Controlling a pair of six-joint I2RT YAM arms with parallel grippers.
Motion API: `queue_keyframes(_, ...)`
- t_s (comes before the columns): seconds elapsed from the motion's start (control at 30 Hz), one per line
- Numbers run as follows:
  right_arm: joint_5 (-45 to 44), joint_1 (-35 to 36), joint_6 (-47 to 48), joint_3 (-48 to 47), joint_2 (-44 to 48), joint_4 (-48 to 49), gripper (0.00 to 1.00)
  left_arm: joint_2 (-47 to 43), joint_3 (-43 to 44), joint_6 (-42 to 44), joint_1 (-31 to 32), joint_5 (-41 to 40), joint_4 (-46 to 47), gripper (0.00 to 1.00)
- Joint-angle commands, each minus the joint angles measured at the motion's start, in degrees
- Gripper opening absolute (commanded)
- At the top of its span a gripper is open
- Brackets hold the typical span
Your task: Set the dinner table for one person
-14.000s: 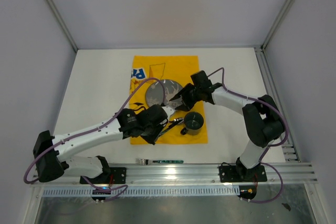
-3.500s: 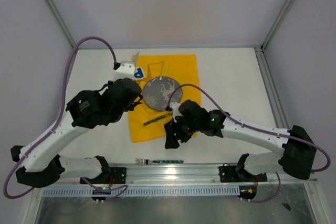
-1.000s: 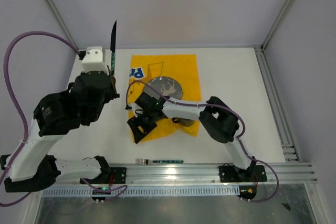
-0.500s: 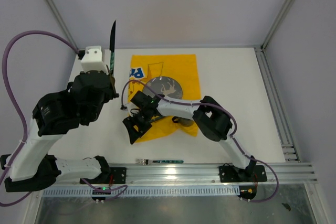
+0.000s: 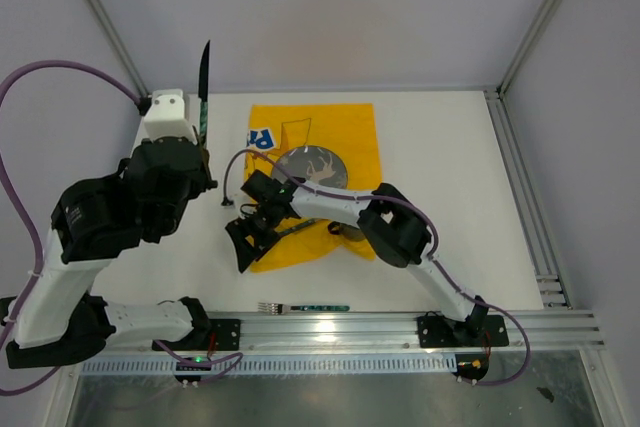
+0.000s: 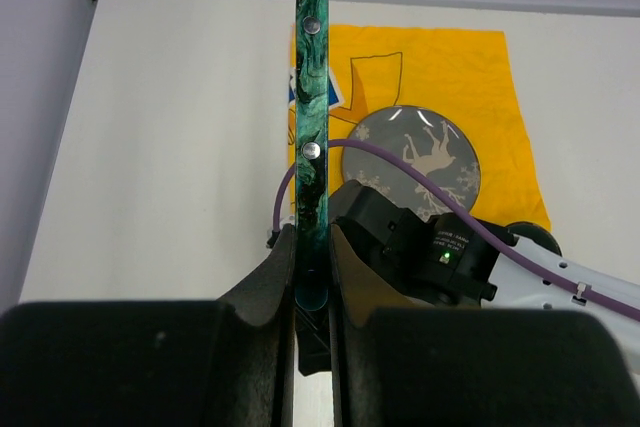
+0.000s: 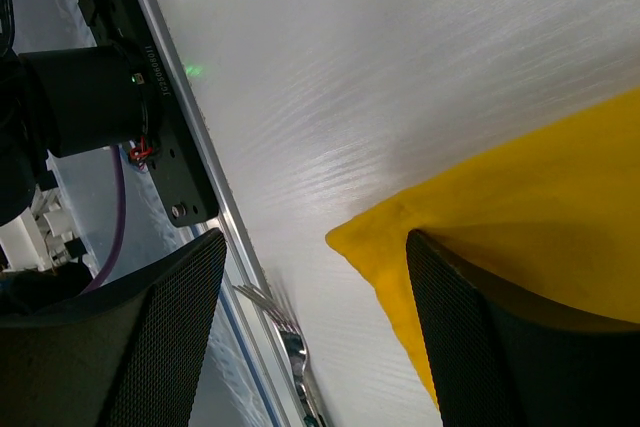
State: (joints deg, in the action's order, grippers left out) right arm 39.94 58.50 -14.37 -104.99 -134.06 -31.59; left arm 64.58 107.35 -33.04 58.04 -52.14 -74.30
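Now, likely the cutlery step: left fingers (image 6: 265, 292) pinch knife (image 6: 310, 97), blade up.
Right fingers (image 7: 170, 337) wide at cloth (image 5: 350, 127) corner; next, probably lay knife beside plate (image 5: 310, 169).

The whole dinner table (image 5: 440, 167) is seen from high above its near edge by the fixed camera. The yellow cloth (image 6: 460, 77) and plate (image 6: 400, 132) are looked down on from the raised left wrist. The cloth's corner and a fork (image 7: 285, 332) are viewed closely, low over the table, from the right wrist. The cloth is shared by all three views.
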Motion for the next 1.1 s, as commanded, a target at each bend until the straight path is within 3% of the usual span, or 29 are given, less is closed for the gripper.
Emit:
queue_keyframes(0.0,-0.22,0.3,-0.13,-2.24,-1.56,-0.4,0.77,-1.3,1.46,-1.06,-0.21,-2.62,-0.32,0.0)
queue_keyframes(0.17,-0.83,0.3,-0.39,-1.54,0.2,0.74,0.77,-0.95,0.41,0.34,-0.12,-2.36,0.56,0.0)
queue_keyframes(0.33,-5.48,0.3,-0.48,5.21,10.55,3.12,0.77,-0.59,-1.88,1.22,-0.12,-1.3,3.63,0.0)
queue_keyframes(0.47,-13.2,0.39,-1.97,10.15,20.31,2.86,0.77,-0.68,-4.25,1.57,-0.12,-0.77,5.66,0.0)
queue_keyframes(0.67,-35.25,0.21,-8.2,12.36,39.38,-0.92,0.79,-1.29,-8.9,1.66,-0.12,0.11,9.51,0.0)
queue_keyframes(0.7,-40.33,0.12,-13.0,12.27,41.32,-2.4,0.81,-1.3,-9.43,1.66,-0.12,0.46,10.05,0.0)
queue_keyframes(0.73,-52.74,-0.05,-16.53,12.27,42.99,-7.99,0.85,-1.3,-10.31,1.57,-0.12,1.16,10.49,0.0)
queue_keyframes(0.87,-71.11,-3.03,-32.7,15.59,49.14,-24.45,0.85,-1.64,-12.16,1.4,-0.12,2.13,12.25,0.0)
queue_keyframes(0.93,-73.95,-4.44,-40.89,21.03,51.08,-28.52,0.85,-2.26,-13.21,1.4,-0.21,2.65,12.6,0.0)
queue_keyframes(1.07,-73.09,-7.6,-46.97,30.44,53.99,-25.81,0.83,-3.05,-14.45,1.05,-0.12,3.97,13.04,0.0)
